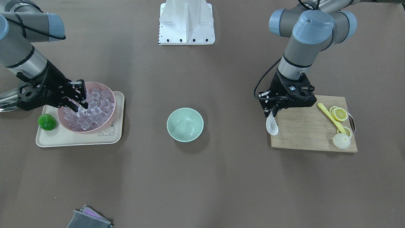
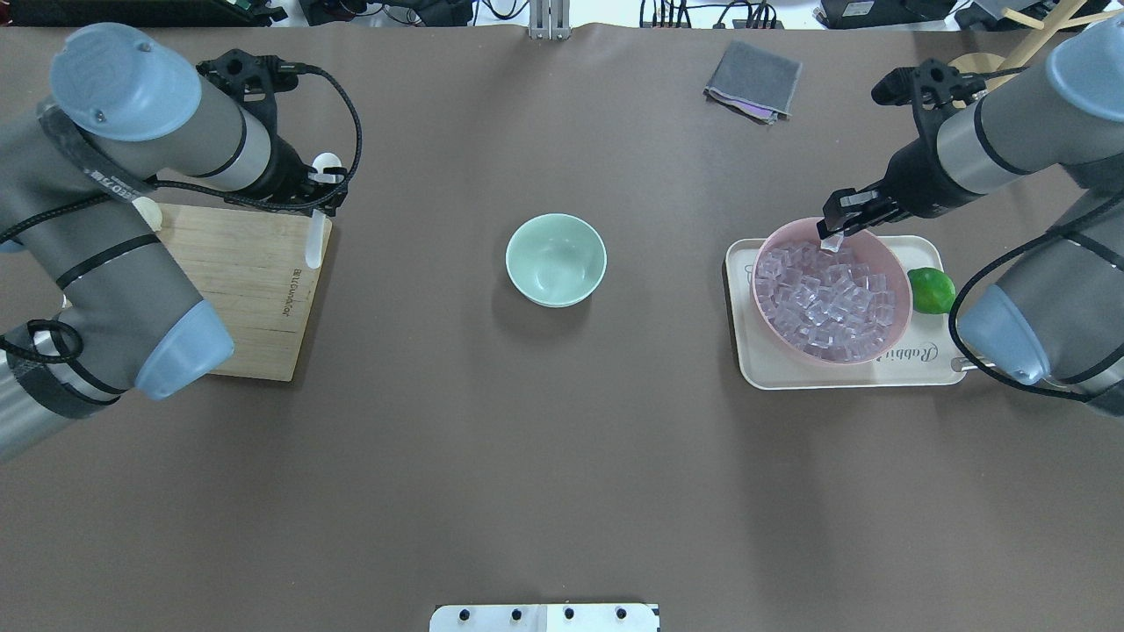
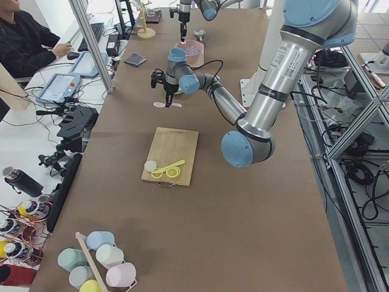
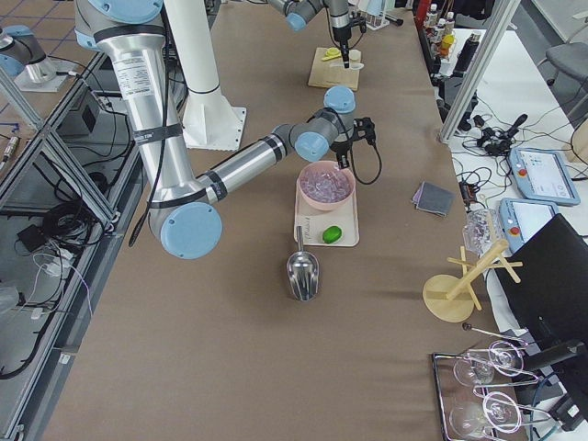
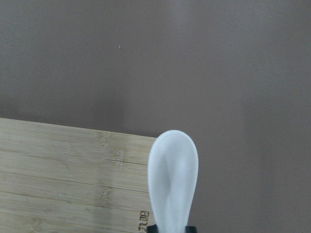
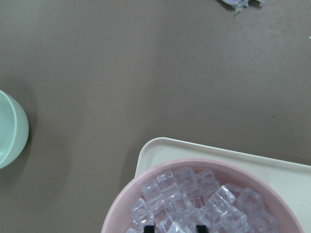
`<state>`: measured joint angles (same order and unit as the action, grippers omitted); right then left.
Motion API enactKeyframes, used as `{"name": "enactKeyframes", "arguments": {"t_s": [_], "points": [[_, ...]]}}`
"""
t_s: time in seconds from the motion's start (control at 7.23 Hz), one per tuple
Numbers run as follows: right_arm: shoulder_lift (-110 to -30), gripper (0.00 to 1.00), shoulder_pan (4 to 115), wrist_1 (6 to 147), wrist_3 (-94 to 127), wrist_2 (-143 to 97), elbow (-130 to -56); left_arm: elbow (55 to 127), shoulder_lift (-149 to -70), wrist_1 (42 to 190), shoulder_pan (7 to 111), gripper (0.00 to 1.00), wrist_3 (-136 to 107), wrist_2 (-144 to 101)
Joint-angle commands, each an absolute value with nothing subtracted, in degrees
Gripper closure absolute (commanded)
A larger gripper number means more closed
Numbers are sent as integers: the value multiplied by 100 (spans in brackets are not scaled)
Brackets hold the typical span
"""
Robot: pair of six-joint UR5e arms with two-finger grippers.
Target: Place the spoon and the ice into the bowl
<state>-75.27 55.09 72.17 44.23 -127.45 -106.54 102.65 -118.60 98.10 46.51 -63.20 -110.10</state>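
There is one mint-green bowl, one pink bowl, one white spoon. Three lemon slices show. Ice cubes are beyond counting.

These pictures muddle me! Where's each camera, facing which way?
Front-facing: across the table, facing the robot; left arm at right, right arm at left.
Overhead: behind the robot's shoulders, looking down; both arms.
Exterior left: table's end; left arm nearest.
Exterior right: other end; right arm nearest.
Left wrist: down on white glossy spoon in left gripper.
Right wrist: down on round pink bowl; right gripper holds clear ice cube.
Front-facing and overhead share the small mint-green bowl.
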Motion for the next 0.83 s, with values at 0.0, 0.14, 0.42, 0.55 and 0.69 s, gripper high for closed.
{"name": "enactKeyframes", "arguments": {"t_s": [0.0,0.14,0.42,0.55,0.69], "points": [[-7358,100,5607,7216,4447,-12806,-10775,10022,-12590,9852,4440,100,-6914,-11021],[-7226,100,5599,7216,4595,-12797,-10775,9759,-12873,10070,4160,100,-7222,-11013],[-6927,100,5538,7216,5026,-12744,-10723,8900,-13130,11209,3834,100,-7636,-10978],[-6839,100,5502,7216,5053,-12692,-10697,8451,-13331,11502,3745,100,-7777,-10960],[-6794,100,5432,7216,5071,-12552,-10696,8298,-13490,11522,3596,100,-7796,-10951]]}}
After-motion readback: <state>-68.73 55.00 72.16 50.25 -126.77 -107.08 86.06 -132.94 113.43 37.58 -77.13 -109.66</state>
